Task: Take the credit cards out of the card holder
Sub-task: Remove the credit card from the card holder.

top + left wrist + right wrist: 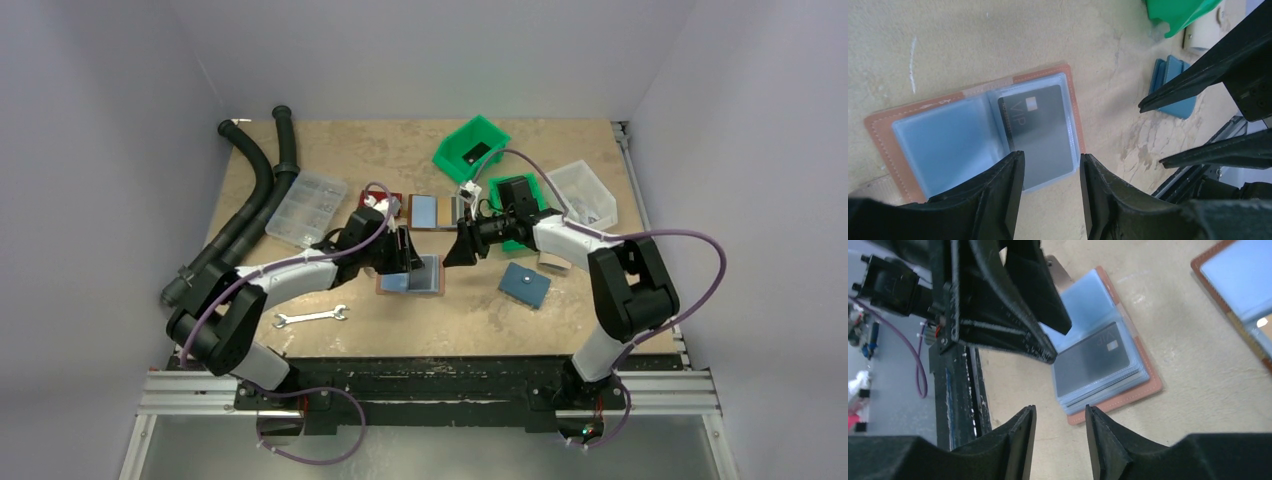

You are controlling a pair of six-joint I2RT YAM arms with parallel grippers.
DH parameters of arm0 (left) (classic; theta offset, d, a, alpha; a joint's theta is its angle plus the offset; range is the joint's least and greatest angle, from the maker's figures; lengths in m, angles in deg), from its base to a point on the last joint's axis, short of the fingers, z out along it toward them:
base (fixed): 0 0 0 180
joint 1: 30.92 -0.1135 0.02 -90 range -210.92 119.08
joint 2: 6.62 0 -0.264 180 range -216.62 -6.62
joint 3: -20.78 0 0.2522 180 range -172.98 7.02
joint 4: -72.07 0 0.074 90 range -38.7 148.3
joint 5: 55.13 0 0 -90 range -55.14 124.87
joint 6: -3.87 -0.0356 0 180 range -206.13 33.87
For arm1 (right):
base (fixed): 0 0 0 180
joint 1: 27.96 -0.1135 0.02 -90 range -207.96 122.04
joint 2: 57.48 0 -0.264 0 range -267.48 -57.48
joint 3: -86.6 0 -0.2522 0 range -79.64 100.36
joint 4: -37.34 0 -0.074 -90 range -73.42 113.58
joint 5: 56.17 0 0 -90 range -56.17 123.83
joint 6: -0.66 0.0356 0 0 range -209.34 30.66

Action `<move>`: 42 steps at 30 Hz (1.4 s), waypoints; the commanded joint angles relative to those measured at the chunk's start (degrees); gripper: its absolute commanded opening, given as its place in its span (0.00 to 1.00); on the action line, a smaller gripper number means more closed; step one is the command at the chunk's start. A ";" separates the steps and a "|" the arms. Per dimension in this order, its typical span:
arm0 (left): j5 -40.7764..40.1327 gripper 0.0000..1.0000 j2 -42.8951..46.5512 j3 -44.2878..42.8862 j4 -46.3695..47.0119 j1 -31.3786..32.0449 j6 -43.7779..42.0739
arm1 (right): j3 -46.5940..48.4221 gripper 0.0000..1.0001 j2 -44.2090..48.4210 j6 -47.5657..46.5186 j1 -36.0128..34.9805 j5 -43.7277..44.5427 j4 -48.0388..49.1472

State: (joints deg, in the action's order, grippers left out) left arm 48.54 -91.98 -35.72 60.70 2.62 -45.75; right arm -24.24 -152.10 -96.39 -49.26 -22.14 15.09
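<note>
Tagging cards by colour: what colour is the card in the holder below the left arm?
The card is black, pale VIP lettering; clearest in left wrist view.

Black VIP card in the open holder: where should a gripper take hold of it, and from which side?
Probably pinch the black card by its short edge nearest the left gripper, coming in low from that end of the card holder. It lies flat inside a clear sleeve, so its faces are covered; which sleeve side opens cannot be told.

Left arm (290, 272) and right arm (570, 238): white shells, black joints, a purple cable (690, 235) along each (pincer fingers (998, 195) matte black wedges).
</note>
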 commanded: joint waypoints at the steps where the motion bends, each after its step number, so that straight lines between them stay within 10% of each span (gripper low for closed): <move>1: -4.68 0.48 -2.83 -1.47 0.99 2.38 1.10 | 1.97 0.45 -2.90 9.98 -0.44 2.50 5.92; 12: -8.54 0.49 -7.71 -2.64 -0.65 4.12 0.98 | 1.01 0.40 -5.32 16.83 -0.58 2.77 10.26; 26: -8.17 0.04 -8.86 1.29 2.14 4.19 3.17 | 1.12 0.37 -9.99 24.59 -3.31 3.34 12.87; 42: -9.50 0.00 -9.64 4.05 3.66 4.19 5.02 | 4.28 0.50 -9.12 19.90 -4.19 3.67 6.28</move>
State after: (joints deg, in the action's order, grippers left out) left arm 39.99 -99.92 -33.78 66.36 6.27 -41.07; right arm -21.92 -163.27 -73.87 -53.46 -15.65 23.83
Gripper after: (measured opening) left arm 0.038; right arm 0.491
